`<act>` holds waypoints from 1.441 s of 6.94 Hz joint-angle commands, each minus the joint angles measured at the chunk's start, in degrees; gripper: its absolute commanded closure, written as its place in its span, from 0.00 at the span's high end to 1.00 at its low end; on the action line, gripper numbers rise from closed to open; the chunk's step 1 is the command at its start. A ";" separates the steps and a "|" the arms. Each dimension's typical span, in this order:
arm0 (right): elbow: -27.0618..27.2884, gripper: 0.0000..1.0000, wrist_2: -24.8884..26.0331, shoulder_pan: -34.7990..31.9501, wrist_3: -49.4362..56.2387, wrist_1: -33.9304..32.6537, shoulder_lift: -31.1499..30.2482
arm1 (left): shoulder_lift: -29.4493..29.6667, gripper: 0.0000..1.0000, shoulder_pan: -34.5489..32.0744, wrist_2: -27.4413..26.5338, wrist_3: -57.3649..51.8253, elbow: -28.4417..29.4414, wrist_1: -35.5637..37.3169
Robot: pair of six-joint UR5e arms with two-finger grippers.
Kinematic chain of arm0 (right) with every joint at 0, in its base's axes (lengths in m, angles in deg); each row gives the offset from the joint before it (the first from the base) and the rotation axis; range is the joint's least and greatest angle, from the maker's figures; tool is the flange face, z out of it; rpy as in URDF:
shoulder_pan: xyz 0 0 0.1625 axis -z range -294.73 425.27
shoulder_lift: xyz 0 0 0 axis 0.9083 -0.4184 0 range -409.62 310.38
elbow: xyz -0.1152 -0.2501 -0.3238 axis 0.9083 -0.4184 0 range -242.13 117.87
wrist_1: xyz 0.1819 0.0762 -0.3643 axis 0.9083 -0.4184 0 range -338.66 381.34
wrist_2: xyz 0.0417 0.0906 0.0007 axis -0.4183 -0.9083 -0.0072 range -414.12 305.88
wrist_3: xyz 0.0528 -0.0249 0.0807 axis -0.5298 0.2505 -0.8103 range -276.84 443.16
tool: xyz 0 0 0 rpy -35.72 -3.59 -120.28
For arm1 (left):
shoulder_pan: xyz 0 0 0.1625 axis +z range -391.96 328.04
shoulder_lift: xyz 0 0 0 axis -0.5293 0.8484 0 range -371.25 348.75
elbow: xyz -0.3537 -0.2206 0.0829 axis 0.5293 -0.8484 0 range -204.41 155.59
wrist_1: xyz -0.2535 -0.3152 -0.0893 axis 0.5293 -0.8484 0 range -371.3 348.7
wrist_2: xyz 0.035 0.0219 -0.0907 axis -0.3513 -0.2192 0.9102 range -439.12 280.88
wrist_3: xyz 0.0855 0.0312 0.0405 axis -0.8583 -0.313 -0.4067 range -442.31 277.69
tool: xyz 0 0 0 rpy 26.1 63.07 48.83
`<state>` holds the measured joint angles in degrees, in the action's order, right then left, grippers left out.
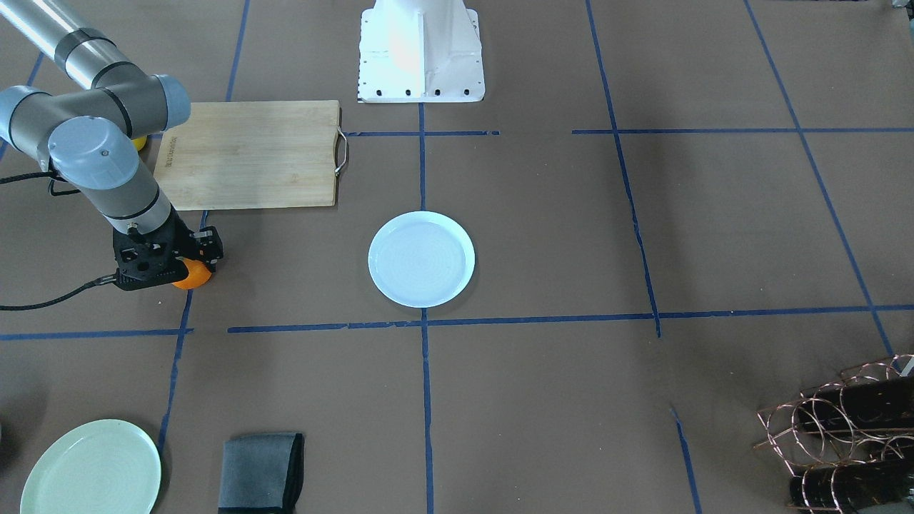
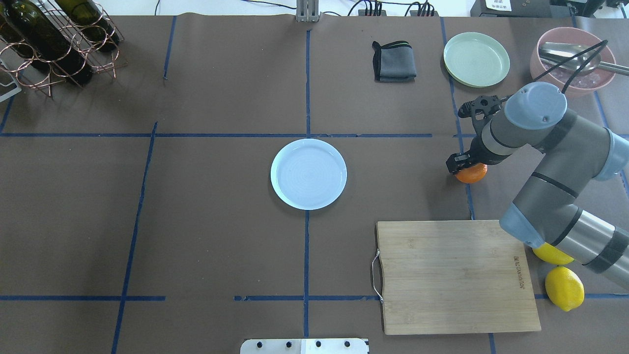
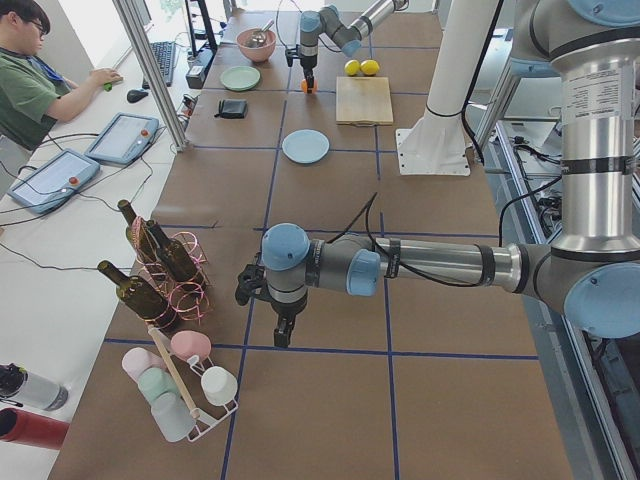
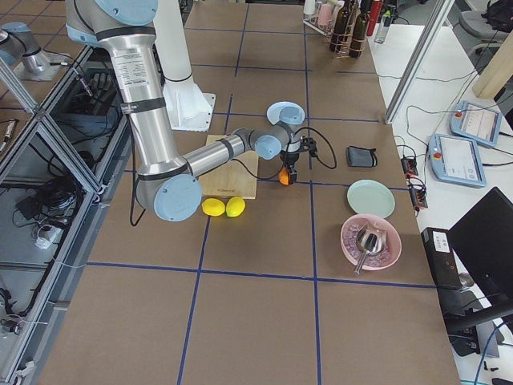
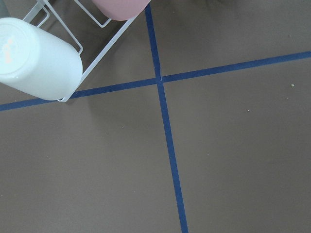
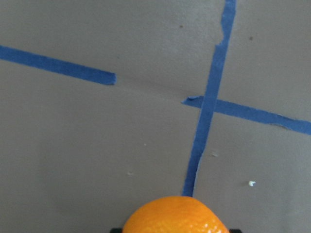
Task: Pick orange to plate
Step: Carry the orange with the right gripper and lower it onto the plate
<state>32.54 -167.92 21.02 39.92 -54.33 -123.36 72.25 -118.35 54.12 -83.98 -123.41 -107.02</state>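
1. The grasp is the step in hand. The right gripper [image 2: 464, 166] is down over the orange [image 2: 472, 174], at the right-centre of the overhead view beside a blue tape line [image 2: 466, 196]. Its fingers flank the fruit and appear clamped on it. The right wrist view shows the orange at the bottom edge with a dark sliver at each side. I cannot tell whether it has left the table.
2. The next move calls for a lift, a carry leftward in the overhead view to the plate [image 2: 308, 173] at centre, and a low release inside its rim, since a round fruit may roll.
3. A cutting board [image 2: 454, 275] and two lemons [image 2: 564, 288] lie lower right. The green plate [image 2: 476, 59], grey cloth [image 2: 394, 61] and pink bowl [image 2: 572, 59] lie upper right. None of them sits between the orange and the plate.
4. The left gripper [image 3: 272, 305] hangs near the wine rack [image 3: 165, 270], well apart. Its fingers' state cannot be told.
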 commanded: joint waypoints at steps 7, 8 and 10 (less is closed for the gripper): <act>-23.20 0.41 11.04 13.83 -31.27 -8.53 38.66 | 0.09 1.00 0.00 0.00 0.09 -0.67 0.00; -23.83 0.46 12.10 14.89 -31.90 -8.53 38.58 | 0.09 1.00 0.00 0.00 0.00 -0.67 0.00; -24.10 0.93 13.07 15.42 -31.99 -8.44 38.49 | 0.09 1.00 0.00 0.00 0.09 -0.76 0.09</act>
<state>8.70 -155.38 36.09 8.08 -62.81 -84.88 72.34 -118.35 54.12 -83.91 -124.12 -106.96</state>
